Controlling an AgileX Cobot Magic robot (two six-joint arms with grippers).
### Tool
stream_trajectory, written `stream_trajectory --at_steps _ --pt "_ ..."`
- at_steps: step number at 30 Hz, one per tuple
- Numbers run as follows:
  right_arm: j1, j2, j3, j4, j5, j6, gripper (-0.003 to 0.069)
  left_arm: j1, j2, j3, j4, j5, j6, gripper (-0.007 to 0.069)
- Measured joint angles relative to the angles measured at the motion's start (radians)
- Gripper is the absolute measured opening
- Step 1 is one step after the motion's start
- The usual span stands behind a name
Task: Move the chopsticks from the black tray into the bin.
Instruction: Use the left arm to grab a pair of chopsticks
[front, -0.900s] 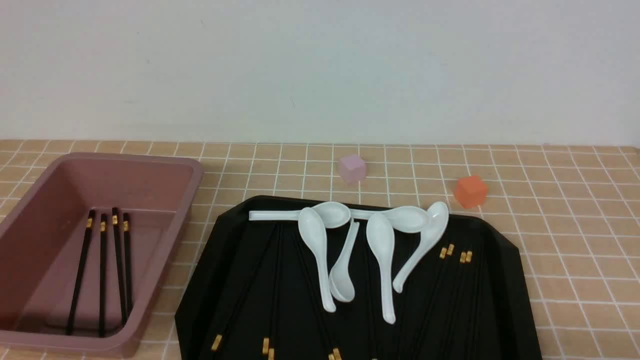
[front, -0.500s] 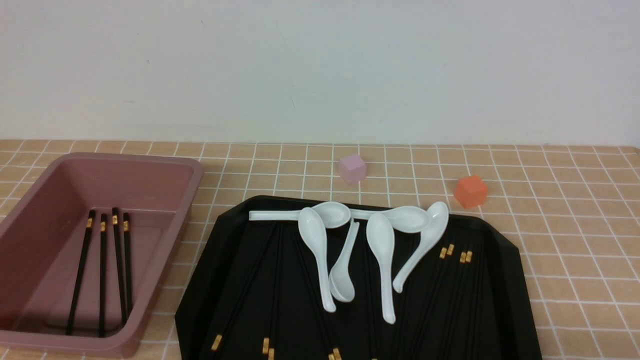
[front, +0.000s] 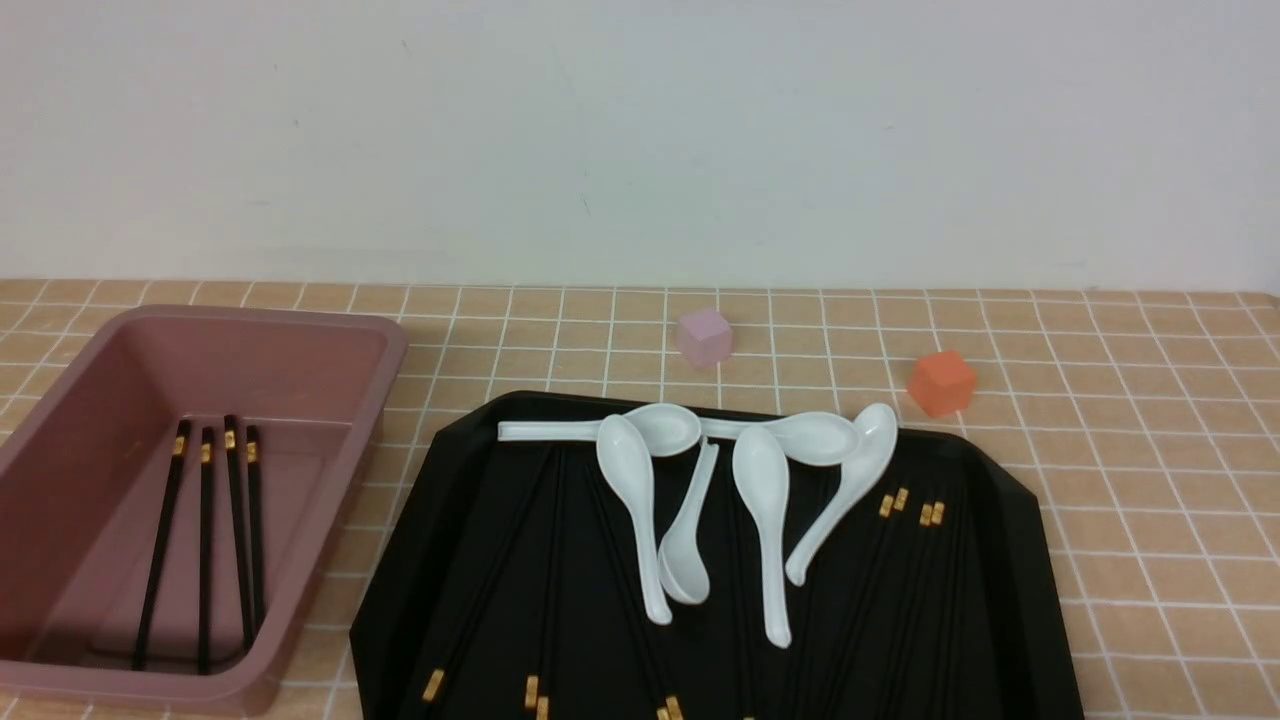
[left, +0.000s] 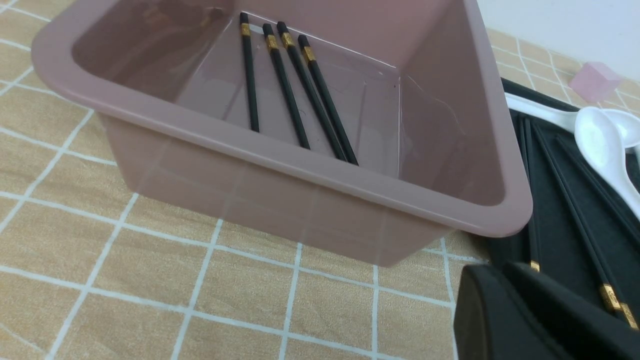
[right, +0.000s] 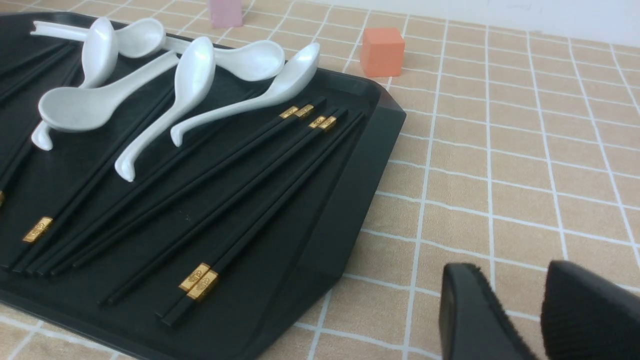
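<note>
Your left claw (left: 500, 272) is sitting clenched, your right claw (right: 515, 280) parted, both empty. Spoons (front: 765, 500) are lying across the chopsticks (right: 280, 197), so you're risking dragging one into the bin (left: 300, 167).

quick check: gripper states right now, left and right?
Left gripper: shut, holding nothing.
Right gripper: open by a narrow gap, holding nothing.

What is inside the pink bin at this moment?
Four chopsticks lie side by side on the bin floor, gold bands toward the far wall. In the left wrist view the near rim covers their plain ends. Nothing else shows inside.
</note>
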Motion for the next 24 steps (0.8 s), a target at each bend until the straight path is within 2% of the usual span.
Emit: stream_trajectory --at_steps 12,16,17,18,19,20,21,24 --pt "0.0 0.0 0.0 0.0 0.0 0.0 0.024 0.0 0.0 0.0 0.009 -0.004 -0.001 0.0058" --pt "0.0 0.0 0.0 0.0 0.0 0.0 0.024 0.0 0.0 0.0 -0.065 -0.04 -0.035 0.006" --pt "0.0 0.0 0.0 0.0 0.0 0.0 0.024 0.0 0.0 0.0 -0.137 -0.059 -0.082 0.0062" --pt "0.0 0.0 0.0 0.0 0.0 0.0 0.024 0.0 0.0 0.0 -0.152 -0.059 -0.082 0.0062" --pt "0.0 0.0 0.0 0.0 0.0 0.0 0.024 0.0 0.0 0.0 -0.289 -0.072 -0.174 0.0063" --pt "0.0 0.0 0.0 0.0 0.0 0.0 0.024 0.0 0.0 0.0 -0.327 -0.072 -0.185 0.0063" --pt "0.0 0.0 0.0 0.0 0.0 0.0 0.024 0.0 0.0 0.0 -0.48 -0.075 -0.285 0.0066" --pt "0.0 0.0 0.0 0.0 0.0 0.0 0.024 0.0 0.0 0.0 -0.725 -0.085 -0.392 0.0071"
